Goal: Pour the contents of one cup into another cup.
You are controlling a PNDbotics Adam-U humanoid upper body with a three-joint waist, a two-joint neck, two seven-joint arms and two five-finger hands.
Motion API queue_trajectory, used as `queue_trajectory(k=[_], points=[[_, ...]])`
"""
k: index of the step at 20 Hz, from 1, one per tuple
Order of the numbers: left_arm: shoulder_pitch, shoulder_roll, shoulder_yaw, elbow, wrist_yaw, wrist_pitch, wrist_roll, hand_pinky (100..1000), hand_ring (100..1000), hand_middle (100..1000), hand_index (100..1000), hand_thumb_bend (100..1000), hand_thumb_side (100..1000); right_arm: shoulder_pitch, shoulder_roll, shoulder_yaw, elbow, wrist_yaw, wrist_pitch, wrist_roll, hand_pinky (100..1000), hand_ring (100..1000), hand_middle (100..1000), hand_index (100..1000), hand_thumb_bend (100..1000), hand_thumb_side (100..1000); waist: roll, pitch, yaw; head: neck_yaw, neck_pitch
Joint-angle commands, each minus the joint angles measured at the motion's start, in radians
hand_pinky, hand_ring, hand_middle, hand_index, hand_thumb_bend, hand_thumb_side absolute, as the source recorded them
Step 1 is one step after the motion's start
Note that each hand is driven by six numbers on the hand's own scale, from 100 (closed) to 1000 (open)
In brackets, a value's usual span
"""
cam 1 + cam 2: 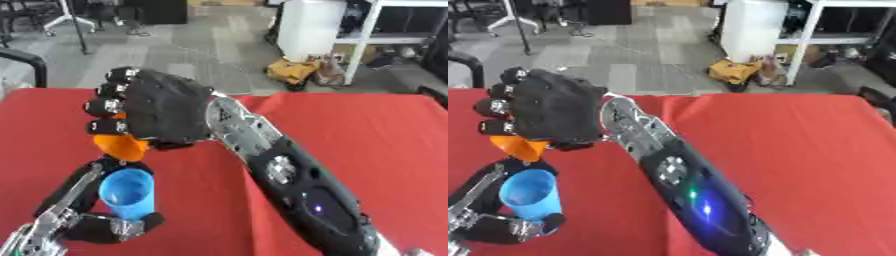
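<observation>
Right hand (162, 110): black glove-like back, silver knuckle caps. Right forearm (297, 185): silver metal wrist section with cutouts, then glossy black shell with round silver joint and small lit indicators, blue in one eye view, green and blue in the other. Left hand (83, 210): black fingers, silver linkage and screws.

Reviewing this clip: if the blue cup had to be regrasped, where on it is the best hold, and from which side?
Grip the blue cup round its side wall below the rim, coming from the robot's left, as the left hand does now. Its mouth faces up and must stay clear: the orange cup, in the right hand, hangs tilted just above it.
</observation>
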Motion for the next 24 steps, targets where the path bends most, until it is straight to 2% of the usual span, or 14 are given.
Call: queue_trajectory(k=[1, 7, 11, 20, 23, 24], points=[[-0.013, 0.018, 0.010, -0.011, 0.004, -0.003, -0.002, 413, 432, 477, 643, 578, 100, -0.019, -0.006, -0.012, -0.004, 0.010, -0.061, -0.073, 409, 304, 255, 342, 100, 100, 0.006, -0.017, 0.000, -0.001, -0.015], [-0.014, 0.019, 0.014, -0.009, -0.006, -0.003, 0.006, 411, 432, 477, 644, 575, 100, -0.016, -0.005, -0.019, 0.003, 0.004, -0.057, -0.077, 413, 306, 257, 350, 100, 100, 0.007, -0.016, 0.000, -0.001, -0.016], [-0.019, 0.021, 0.025, 0.010, -0.042, 0.003, 0.046, 410, 436, 484, 645, 561, 100, -0.008, -0.007, -0.032, 0.007, -0.025, -0.046, -0.062, 424, 306, 262, 372, 100, 100, 0.009, -0.016, -0.001, -0.001, -0.018], [-0.085, 0.015, 0.077, 0.136, -0.188, 0.007, 0.195, 418, 456, 503, 655, 582, 100, 0.040, -0.036, -0.093, 0.011, -0.169, 0.005, -0.008, 439, 262, 225, 356, 100, 100, 0.010, -0.013, -0.007, 0.003, -0.022], [-0.122, 0.003, 0.102, 0.198, -0.236, -0.010, 0.243, 424, 466, 515, 662, 614, 100, 0.069, -0.045, -0.115, 0.011, -0.217, 0.024, -0.003, 445, 236, 204, 341, 105, 100, 0.008, -0.012, -0.011, 0.005, -0.023], [-0.130, -0.003, 0.105, 0.217, -0.246, -0.016, 0.259, 425, 473, 523, 664, 655, 100, 0.081, -0.046, -0.123, 0.014, -0.232, 0.033, -0.001, 448, 224, 194, 335, 100, 100, 0.008, -0.011, -0.013, 0.006, -0.024]])
